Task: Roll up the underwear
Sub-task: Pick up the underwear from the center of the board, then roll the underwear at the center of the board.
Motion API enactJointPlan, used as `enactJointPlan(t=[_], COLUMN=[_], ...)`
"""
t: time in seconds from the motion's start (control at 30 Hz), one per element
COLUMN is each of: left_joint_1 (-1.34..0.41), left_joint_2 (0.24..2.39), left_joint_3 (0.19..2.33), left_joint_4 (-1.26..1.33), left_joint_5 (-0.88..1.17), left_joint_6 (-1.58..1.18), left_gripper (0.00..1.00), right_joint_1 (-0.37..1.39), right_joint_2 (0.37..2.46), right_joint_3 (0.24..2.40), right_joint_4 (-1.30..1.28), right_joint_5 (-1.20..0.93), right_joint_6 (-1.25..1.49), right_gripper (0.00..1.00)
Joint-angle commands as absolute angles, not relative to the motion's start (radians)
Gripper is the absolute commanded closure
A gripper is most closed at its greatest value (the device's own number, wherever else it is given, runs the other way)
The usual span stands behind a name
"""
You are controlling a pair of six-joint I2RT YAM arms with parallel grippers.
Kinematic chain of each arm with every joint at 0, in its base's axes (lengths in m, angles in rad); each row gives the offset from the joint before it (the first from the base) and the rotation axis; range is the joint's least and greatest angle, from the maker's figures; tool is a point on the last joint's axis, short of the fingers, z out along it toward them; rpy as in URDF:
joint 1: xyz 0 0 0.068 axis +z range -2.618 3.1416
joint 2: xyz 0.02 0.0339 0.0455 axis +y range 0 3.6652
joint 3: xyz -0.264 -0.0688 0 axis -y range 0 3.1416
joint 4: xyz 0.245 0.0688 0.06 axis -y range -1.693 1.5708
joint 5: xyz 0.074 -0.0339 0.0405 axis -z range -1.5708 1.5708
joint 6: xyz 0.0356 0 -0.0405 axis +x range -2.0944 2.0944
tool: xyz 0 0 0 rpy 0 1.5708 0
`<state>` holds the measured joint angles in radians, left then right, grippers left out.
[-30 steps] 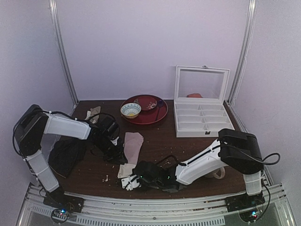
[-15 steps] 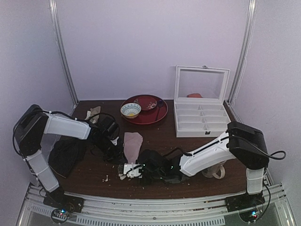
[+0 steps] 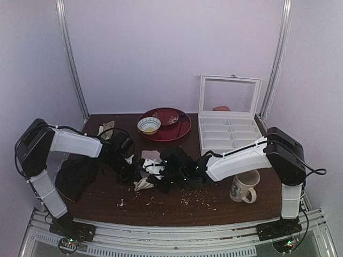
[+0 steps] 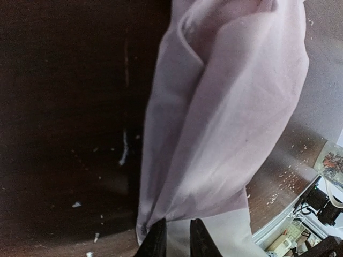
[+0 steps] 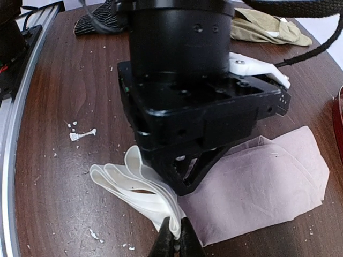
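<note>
The underwear (image 3: 150, 156) is pale pink and lies mid-table, folded over on itself. Its whitish waistband (image 3: 142, 185) is bunched at the near end. My left gripper (image 3: 132, 172) is partly open over the underwear's edge; in the left wrist view (image 4: 178, 238) its tips stand apart with fabric (image 4: 230, 123) showing between them. My right gripper (image 3: 148, 178) is shut on the looped waistband folds (image 5: 134, 179), tips together (image 5: 174, 242). The pink body (image 5: 268, 184) lies flat beyond it. The left arm's black housing (image 5: 187, 64) stands right over the cloth.
A mug (image 3: 242, 188) stands front right under the right arm. A white compartment box (image 3: 228, 136) is at back right. A red tray (image 3: 177, 134) with a bowl (image 3: 148, 125) is behind. Black cloth (image 3: 75, 176) lies at left, beige-olive cloth (image 3: 107, 128) back left. Crumbs lie at the front.
My right gripper has moved from the front edge back toward the middle, pulling the waistband end over the pink fabric, which now looks shorter. The mug has come into view. The left arm stayed.
</note>
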<state>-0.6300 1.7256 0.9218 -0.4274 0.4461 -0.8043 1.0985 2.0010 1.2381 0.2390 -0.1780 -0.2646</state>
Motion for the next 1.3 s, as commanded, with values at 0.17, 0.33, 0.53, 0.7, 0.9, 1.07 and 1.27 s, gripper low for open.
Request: enactJointPlan(t=[0.17, 0.33, 0.53, 0.7, 0.9, 1.07, 1.27], left_joint_1=[-0.608, -0.605, -0.601, -0.601, -0.601, -0.6, -0.601], left_joint_2=[1.737, 1.743, 1.744, 1.745, 1.741, 1.741, 1.738], left_joint_3=[0.926, 0.927, 0.924, 0.923, 0.922, 0.92, 0.916], left_joint_4=[-0.413, -0.408, -0.405, -0.405, -0.407, -0.411, -0.41], left_joint_5=[0.452, 0.451, 0.448, 0.446, 0.439, 0.433, 0.43], left_joint_6=[-0.8, -0.804, -0.807, -0.812, -0.814, -0.816, -0.818], left_gripper=[0.75, 0.76, 0.76, 0.76, 0.76, 0.76, 0.77], right_joint_1=[1.056, 1.041, 1.036, 1.034, 1.034, 1.032, 1.028], right_joint_2=[2.037, 2.077, 2.065, 2.067, 2.08, 2.097, 2.114], right_joint_3=[1.345, 1.411, 1.36, 1.347, 1.344, 1.357, 1.352], right_joint_4=[0.106, 0.011, 0.052, 0.067, 0.069, 0.056, 0.053], right_joint_5=[-0.289, -0.326, -0.323, -0.319, -0.294, -0.282, -0.274], right_joint_6=[-0.085, -0.006, 0.07, 0.139, 0.204, 0.239, 0.289], right_gripper=[1.0, 1.0, 1.0, 1.0, 1.0, 1.0, 1.0])
